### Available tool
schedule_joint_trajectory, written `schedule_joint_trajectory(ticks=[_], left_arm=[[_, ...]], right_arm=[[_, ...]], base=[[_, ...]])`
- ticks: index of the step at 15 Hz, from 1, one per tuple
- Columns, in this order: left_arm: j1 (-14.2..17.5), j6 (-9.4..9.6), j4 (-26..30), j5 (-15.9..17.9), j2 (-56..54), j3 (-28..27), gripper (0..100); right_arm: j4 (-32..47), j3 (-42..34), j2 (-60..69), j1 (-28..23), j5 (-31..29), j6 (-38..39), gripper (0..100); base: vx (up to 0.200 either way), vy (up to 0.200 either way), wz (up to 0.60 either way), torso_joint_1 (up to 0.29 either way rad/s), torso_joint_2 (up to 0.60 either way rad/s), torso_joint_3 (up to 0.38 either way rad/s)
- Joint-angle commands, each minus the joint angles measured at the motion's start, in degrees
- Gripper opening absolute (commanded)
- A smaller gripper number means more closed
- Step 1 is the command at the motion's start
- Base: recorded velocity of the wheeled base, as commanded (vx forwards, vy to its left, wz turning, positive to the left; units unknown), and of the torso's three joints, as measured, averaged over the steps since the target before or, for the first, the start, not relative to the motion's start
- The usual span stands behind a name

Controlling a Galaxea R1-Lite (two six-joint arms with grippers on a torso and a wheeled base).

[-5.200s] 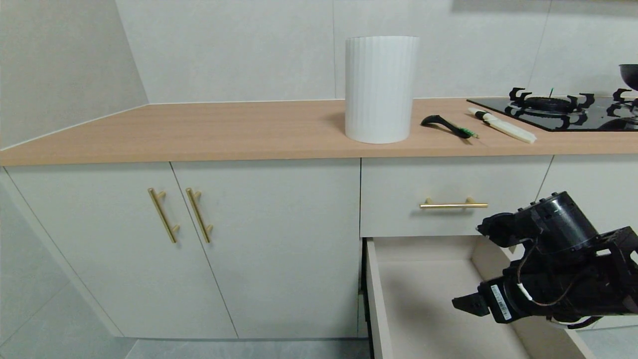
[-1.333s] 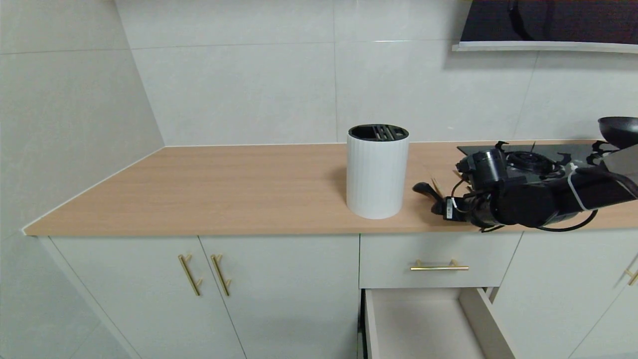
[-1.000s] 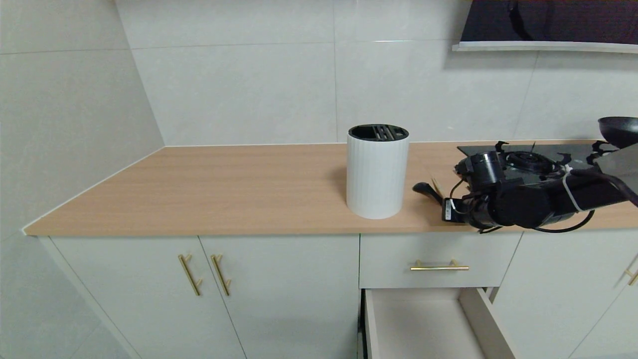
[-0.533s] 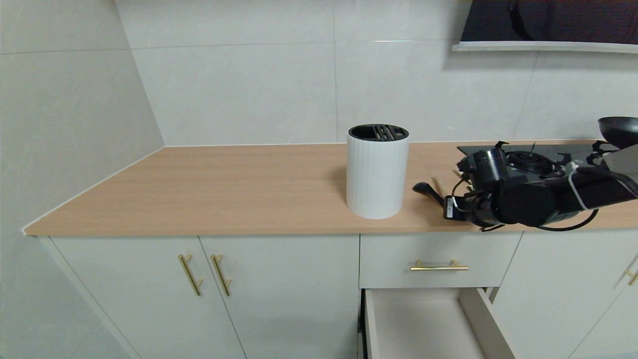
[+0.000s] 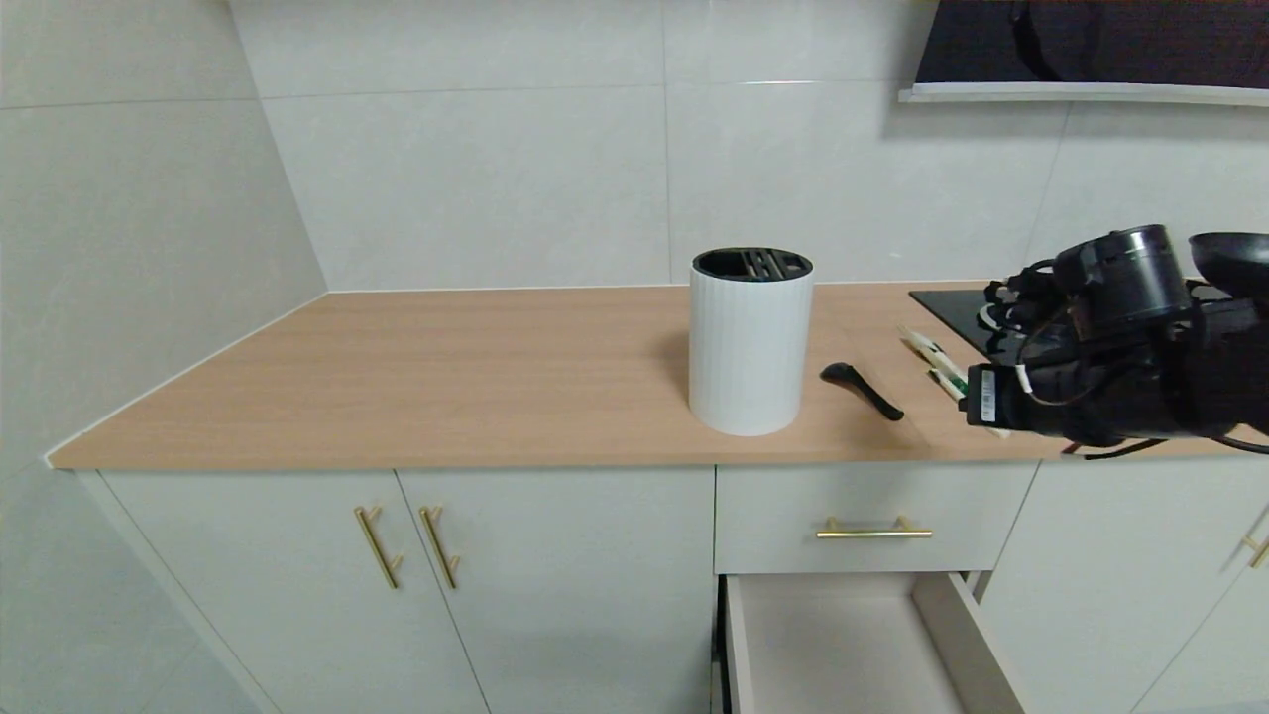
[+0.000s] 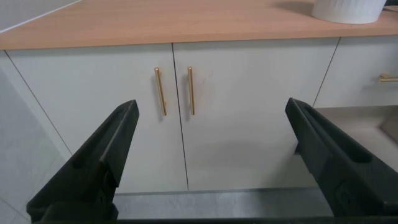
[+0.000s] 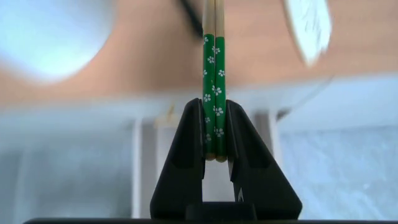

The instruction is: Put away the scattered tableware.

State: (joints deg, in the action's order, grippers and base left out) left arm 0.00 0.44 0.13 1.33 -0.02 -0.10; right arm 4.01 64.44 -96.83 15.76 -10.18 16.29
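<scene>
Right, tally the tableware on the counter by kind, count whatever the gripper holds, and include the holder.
chopsticks: 2, clamped in the right gripper
black spoon: 1
white utensil: 1
white holder: 1
Total: 5

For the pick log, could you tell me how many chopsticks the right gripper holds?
2: the chopsticks lie side by side, both clamped at their green flowered ends in the right gripper, pointing toward the counter.
</scene>
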Motion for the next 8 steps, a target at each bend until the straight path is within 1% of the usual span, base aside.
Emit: schedule_joint_trajectory(ticks=[1,2,4,6,8], left_arm=[[0.0,0.0,-0.05,-0.01,0.02,0.01,100],[0.0,0.0,0.04,-0.01,0.02,0.01,100],[0.0,0.0,-0.05,-0.01,0.02,0.01,100],[0.0,0.0,0.04,-0.01,0.02,0.01,100],[0.0,0.0,0.04,-0.01,0.02,0.01,100]], right_arm=[[5.75,-3.09,10.96,1.38,3.59,-0.03,0],[12.69,-3.27,13.95,1.73,6.58,-0.03,0],[21.57,-3.09,16.23,1.73,13.17,-0.91,0],[26.49,-3.36,17.03,1.73,17.03,-4.95,0],[26.66,-4.41,16.06,2.17,18.09,-6.18,0]], base=[[0.0,0.0,0.0,0.0,0.0,0.0],[0.0,0.0,0.0,0.0,0.0,0.0],[0.0,0.0,0.0,0.0,0.0,0.0],[0.0,0.0,0.0,0.0,0.0,0.0],[0.0,0.0,0.0,0.0,0.0,0.0]])
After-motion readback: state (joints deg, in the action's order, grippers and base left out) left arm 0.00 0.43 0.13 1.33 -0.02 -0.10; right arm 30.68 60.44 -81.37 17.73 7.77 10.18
